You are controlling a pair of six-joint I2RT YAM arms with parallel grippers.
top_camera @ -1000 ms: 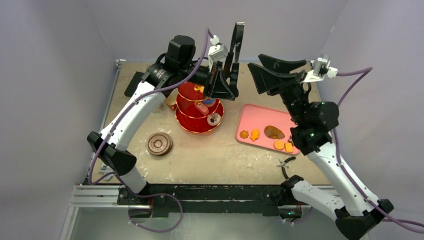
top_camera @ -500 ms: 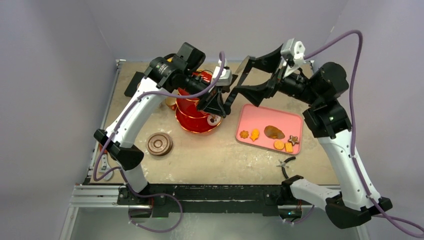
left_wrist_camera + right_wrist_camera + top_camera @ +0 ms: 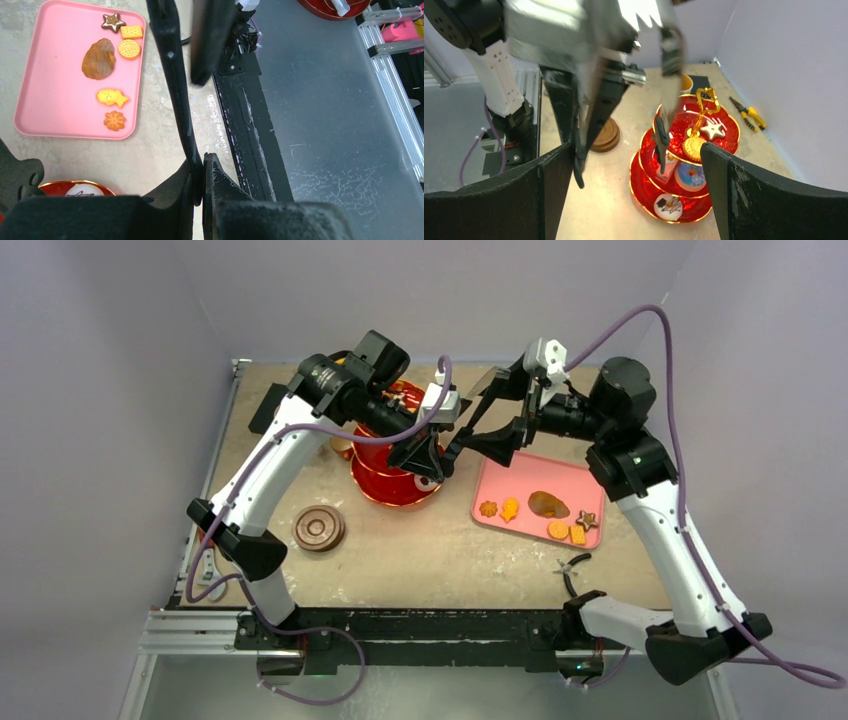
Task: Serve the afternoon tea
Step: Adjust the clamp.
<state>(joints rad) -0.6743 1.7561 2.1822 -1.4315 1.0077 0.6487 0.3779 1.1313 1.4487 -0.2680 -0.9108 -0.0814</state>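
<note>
The red three-tier stand (image 3: 385, 480) (image 3: 674, 170) holds several pastries. My left gripper (image 3: 428, 458) (image 3: 202, 167) hangs over the stand's right side, shut on one arm of the black tongs (image 3: 458, 438) (image 3: 172, 75). The tongs point at my right gripper (image 3: 480, 420) (image 3: 638, 150), which is open wide and faces the stand. Its fingers (image 3: 524, 200) touch nothing, and the tong tips (image 3: 663, 137) hang between them and the stand. More biscuits and pastries (image 3: 545, 505) lie on the pink tray (image 3: 500, 465). Stacked brown saucers (image 3: 319, 528) sit front left. A small cup (image 3: 686, 82) stands beyond the stand.
Pliers (image 3: 572, 565) lie near the front right by the right arm's base. Yellow-handled pliers (image 3: 746, 112) lie past the stand, near the wall. A black flat block (image 3: 268, 405) sits at the table's back left. Both arms meet above the table's middle.
The left arm tipped the tongs from upright down toward the right. The right gripper opened wider and swung left to meet them, over the pink tray's far edge.
</note>
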